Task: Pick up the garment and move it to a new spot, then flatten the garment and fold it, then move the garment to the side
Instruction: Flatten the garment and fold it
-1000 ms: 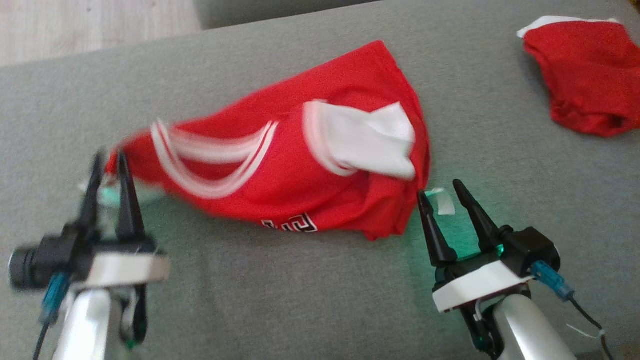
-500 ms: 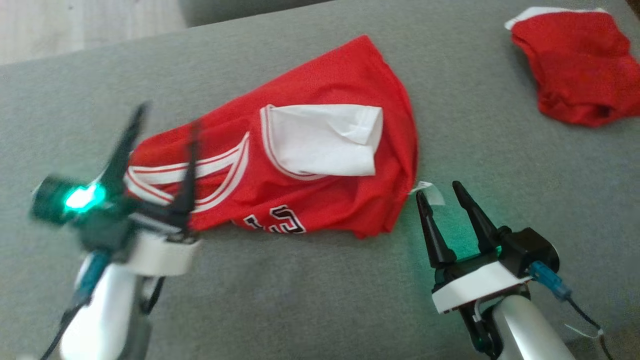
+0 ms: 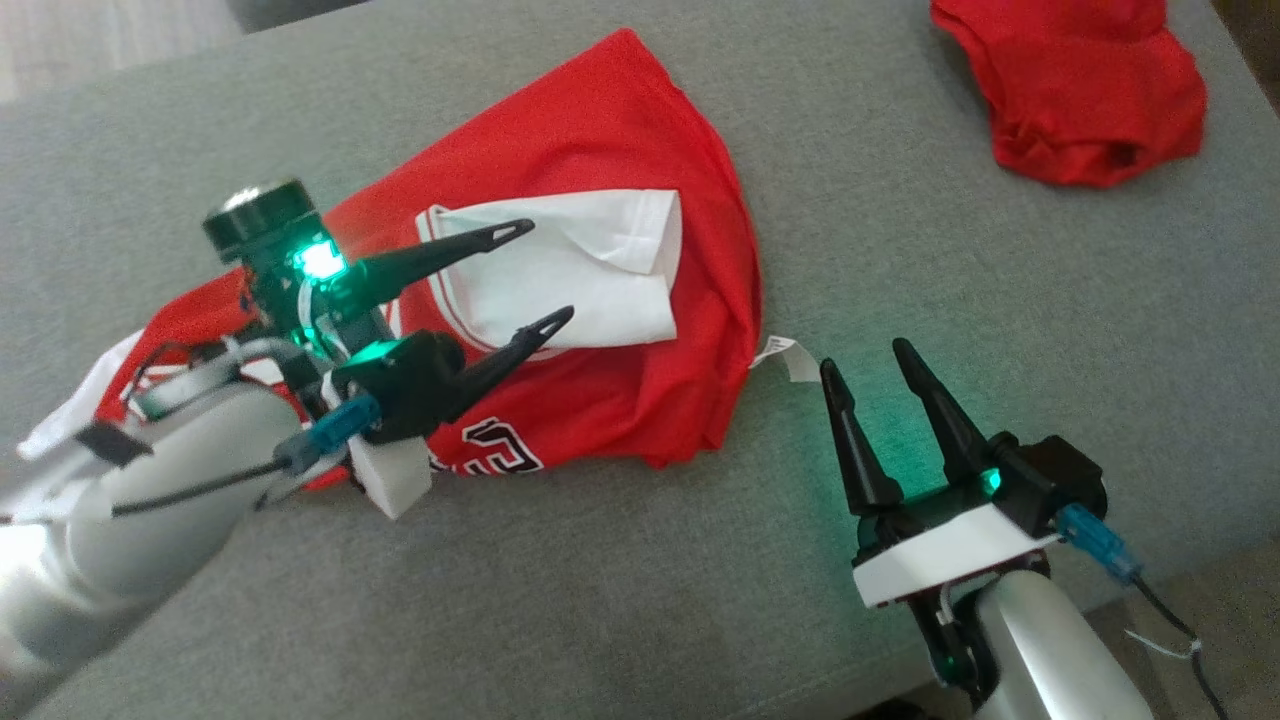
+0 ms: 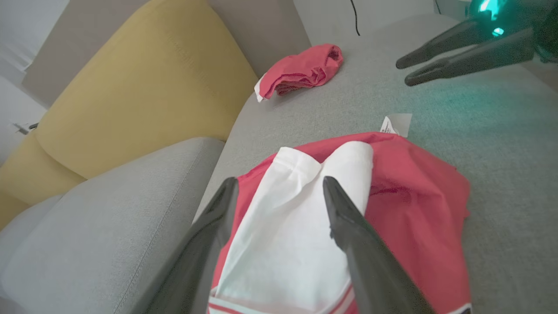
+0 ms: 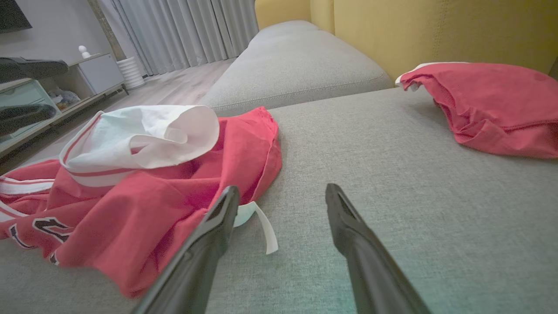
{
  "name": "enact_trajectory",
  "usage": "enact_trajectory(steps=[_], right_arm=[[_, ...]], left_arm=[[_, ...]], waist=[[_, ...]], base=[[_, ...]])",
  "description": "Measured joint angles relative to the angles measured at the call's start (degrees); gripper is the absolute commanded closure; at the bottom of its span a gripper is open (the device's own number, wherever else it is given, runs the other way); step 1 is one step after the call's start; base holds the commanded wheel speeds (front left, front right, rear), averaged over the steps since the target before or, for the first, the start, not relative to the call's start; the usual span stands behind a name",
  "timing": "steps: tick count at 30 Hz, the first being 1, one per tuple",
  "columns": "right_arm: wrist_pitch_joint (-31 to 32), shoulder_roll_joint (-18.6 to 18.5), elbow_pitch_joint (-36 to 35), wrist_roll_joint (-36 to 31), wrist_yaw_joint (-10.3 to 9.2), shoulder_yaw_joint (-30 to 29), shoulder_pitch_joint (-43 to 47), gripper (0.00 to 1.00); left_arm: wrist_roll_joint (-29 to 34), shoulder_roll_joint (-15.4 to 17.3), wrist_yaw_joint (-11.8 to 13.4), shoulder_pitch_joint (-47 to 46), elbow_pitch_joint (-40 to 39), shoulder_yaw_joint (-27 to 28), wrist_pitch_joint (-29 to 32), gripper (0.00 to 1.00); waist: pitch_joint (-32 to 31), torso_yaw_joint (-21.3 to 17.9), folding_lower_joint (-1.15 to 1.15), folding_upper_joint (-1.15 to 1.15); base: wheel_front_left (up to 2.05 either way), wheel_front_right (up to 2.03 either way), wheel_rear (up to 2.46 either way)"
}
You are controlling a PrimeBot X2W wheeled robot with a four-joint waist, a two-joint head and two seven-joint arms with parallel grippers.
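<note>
Grey sofa (image 3: 620, 560): red jersey (image 3: 600, 150) crumpled; left claw (image 3: 550, 270) spread above it, right claw (image 3: 864, 355) spread.

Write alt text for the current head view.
A crumpled red jersey with a white panel lies on a grey sofa cushion. The open left gripper is over the panel; the open right gripper stands off the jersey's edge. Another red garment lies top right.

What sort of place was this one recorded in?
Most likely a home living room: the work surface is a grey sofa seat with a yellow back cushion, and long curtains and a low cabinet stand beyond.
</note>
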Motion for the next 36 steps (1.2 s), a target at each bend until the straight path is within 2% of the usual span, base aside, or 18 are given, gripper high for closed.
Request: enact_trajectory(steps=[3, 6, 9, 17, 23, 36], right_arm=[[0.0, 0.0, -0.2, 0.3, 0.0, 0.1, -0.5, 0.0], [0.0, 0.0, -0.4, 0.9, 0.0, 0.4, -1.1, 0.0], [0.0, 0.0, -0.6, 1.8, 0.0, 1.1, -2.1, 0.0], [0.0, 0.1, -1.4, 3.8, 0.0, 1.8, -3.2, 0.0], [0.0, 0.1, -1.7, 4.8, 0.0, 2.0, -3.3, 0.0], [0.0, 0.1, -2.1, 5.3, 0.0, 2.1, -3.6, 0.0]], left_arm=[[-1.4, 0.9, 0.0, -5.6, 1.3, -6.3, 0.4, 0.0], [-1.3, 0.7, 0.0, -10.0, 3.6, -9.5, 0.5, 0.0], [2.5, 0.7, 0.0, -13.7, 6.2, -11.4, 1.2, 0.0], [11.0, 0.8, 0.0, -11.4, 9.0, -12.0, 2.3, 0.0], [14.9, 0.9, 0.0, -11.1, 11.5, -12.0, 0.1, 0.0], [14.0, -2.9, 0.0, -14.0, 13.4, -12.0, -3.5, 0.0]], waist=[[0.8, -0.9, 0.0, 0.0], [1.7, -1.6, 0.0, 0.0], [2.6, -2.5, 0.0, 0.0], [4.8, -5.8, 0.0, 0.0], [5.8, -7.6, 0.0, 0.0], [6.9, -8.5, 0.0, 0.0]], base=[[0.0, 0.0, 0.0], [0.0, 0.0, 0.0], [0.0, 0.0, 0.0], [0.0, 0.0, 0.0], [0.0, 0.0, 0.0], [0.0, 0.0, 0.0]])
